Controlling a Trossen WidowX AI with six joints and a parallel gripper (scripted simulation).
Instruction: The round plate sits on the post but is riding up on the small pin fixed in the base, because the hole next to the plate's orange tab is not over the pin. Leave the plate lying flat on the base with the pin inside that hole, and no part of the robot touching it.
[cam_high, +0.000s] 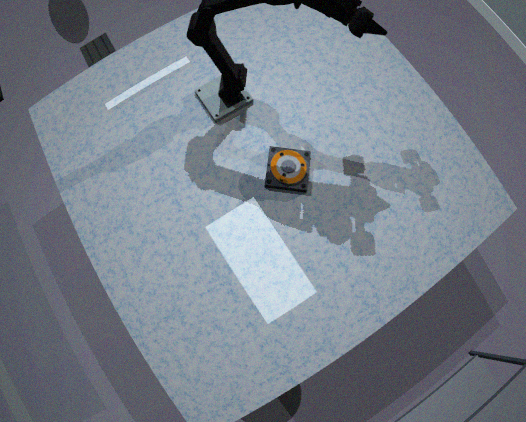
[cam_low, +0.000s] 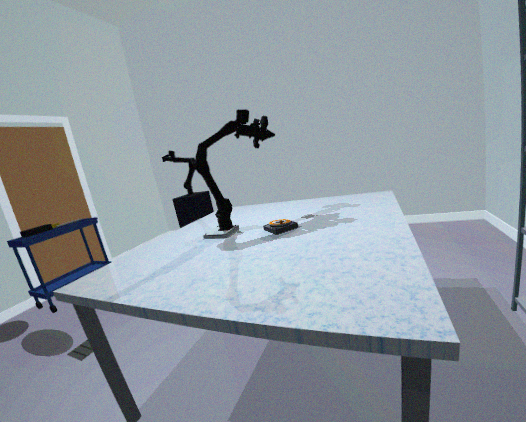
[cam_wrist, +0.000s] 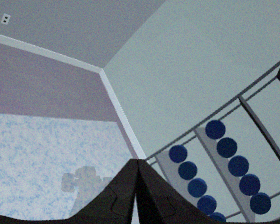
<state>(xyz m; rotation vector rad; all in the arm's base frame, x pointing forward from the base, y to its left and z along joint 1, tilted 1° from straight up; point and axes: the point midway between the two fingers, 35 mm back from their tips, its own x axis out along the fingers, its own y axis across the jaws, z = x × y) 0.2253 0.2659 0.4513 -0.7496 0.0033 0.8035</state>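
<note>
The round plate shows as an orange ring with small dark holes around a pale middle. It sits on the dark square base, around the grey post. The orange tab and the pin cannot be made out, and whether the plate lies flat or tilted is too small to tell. My gripper is shut and empty. It is raised high in the air, well away from the plate and not touching it. The plate is not in the wrist view.
The arm's mounting plate stands on the speckled table, beside the dark base. Shadows of the arm fall around the base. A rack with blue round items stands beyond the table in the wrist view.
</note>
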